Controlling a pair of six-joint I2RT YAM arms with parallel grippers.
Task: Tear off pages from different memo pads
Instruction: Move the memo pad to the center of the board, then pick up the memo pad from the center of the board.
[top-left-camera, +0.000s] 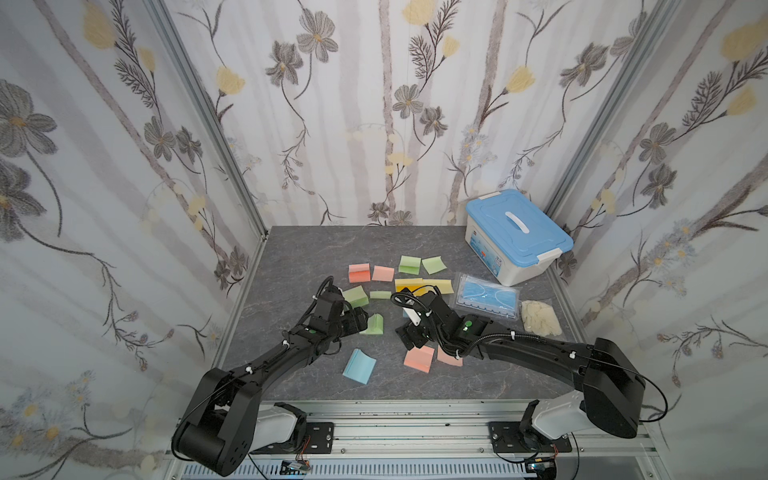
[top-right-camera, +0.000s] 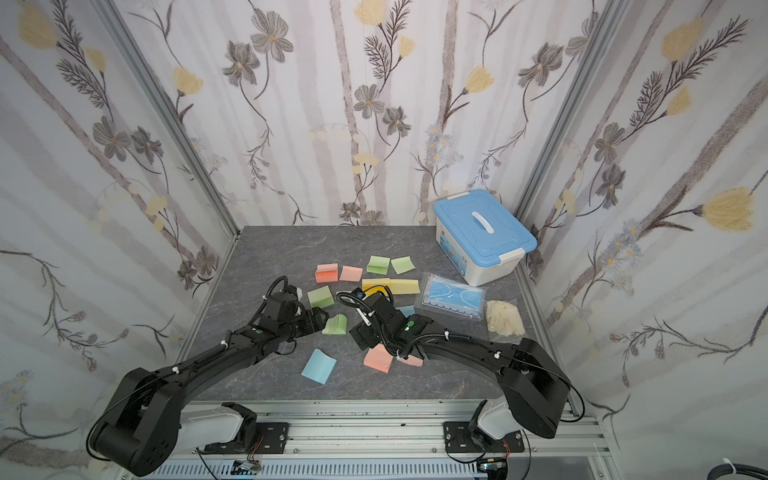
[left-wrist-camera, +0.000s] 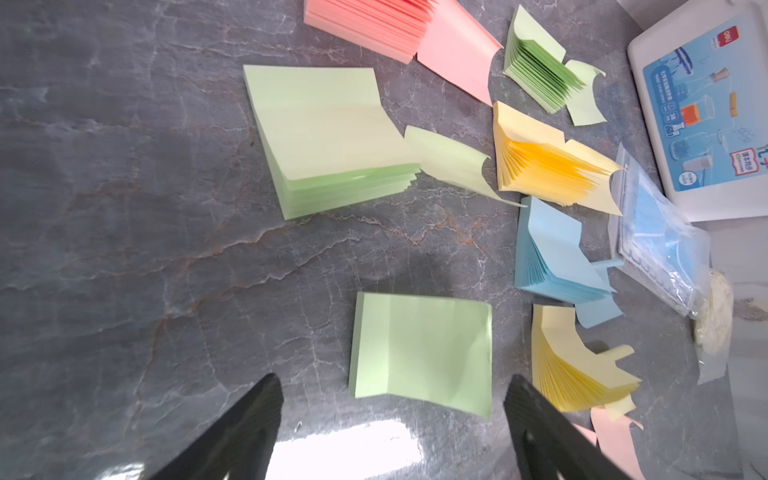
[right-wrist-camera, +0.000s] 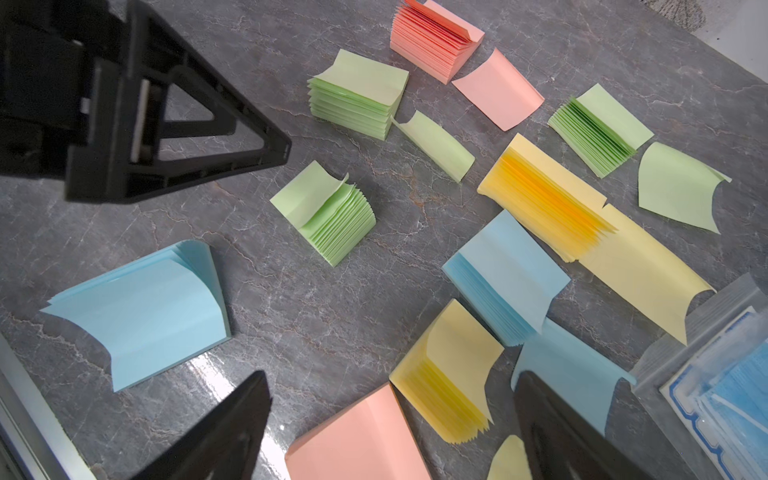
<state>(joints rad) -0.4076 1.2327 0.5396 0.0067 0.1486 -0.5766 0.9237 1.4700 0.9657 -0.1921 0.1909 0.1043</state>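
- Nearest on the counter, a blue pad and a salmon pad lie flat. The blue one has no loose sheet beside it, so it probably still needs tearing.
- Mid-counter, the left pincer and right pincer both stand apart and empty, either side of a green pad. The pad is square with no long axis, and its fanned edge faces the right pincer.
- Farther back, torn pages lie beside most memo pads, so the task looks well along.

Matt paper memo pads on a glossy stone-look table.
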